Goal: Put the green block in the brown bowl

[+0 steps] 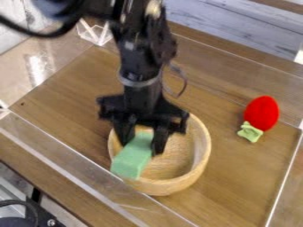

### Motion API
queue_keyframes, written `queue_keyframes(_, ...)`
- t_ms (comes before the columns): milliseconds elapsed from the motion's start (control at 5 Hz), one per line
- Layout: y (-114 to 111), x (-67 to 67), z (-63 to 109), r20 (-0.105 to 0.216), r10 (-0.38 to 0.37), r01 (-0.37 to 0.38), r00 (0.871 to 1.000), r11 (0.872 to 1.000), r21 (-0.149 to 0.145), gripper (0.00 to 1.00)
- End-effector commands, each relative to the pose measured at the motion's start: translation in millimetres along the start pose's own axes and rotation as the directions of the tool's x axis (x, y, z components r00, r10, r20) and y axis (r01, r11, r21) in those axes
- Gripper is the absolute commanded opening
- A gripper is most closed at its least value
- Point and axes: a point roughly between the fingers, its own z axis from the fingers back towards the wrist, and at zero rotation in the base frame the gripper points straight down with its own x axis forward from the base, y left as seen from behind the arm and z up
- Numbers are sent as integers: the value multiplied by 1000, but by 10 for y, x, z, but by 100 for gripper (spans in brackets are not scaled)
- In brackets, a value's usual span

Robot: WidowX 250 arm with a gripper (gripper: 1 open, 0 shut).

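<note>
The green block [131, 160] is a matte green bar, tilted, with its lower end over the left part of the brown bowl [204, 160]. My gripper [144, 133] comes down from above and is shut on the block's upper end, a black finger on each side. The bowl is a round light wooden one sitting near the front of the wooden surface. The arm hides the bowl's far rim. I cannot tell whether the block's lower end touches the bowl.
A red rounded object [263, 111] with a small light-green leafy piece [250, 134] lies to the right of the bowl. A clear raised wall [48, 142] runs along the left and front edge of the wooden surface.
</note>
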Motion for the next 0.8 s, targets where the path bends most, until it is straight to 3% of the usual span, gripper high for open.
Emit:
queue_keyframes(0,-143,222,262,73,-23,24,997,1000,-16,0)
queue_keyframes(200,-269,327,282,75,-48,49,996,999,-17,100)
queue_keyframes(600,-255,284,360,78,-100,100,992,995,1,100)
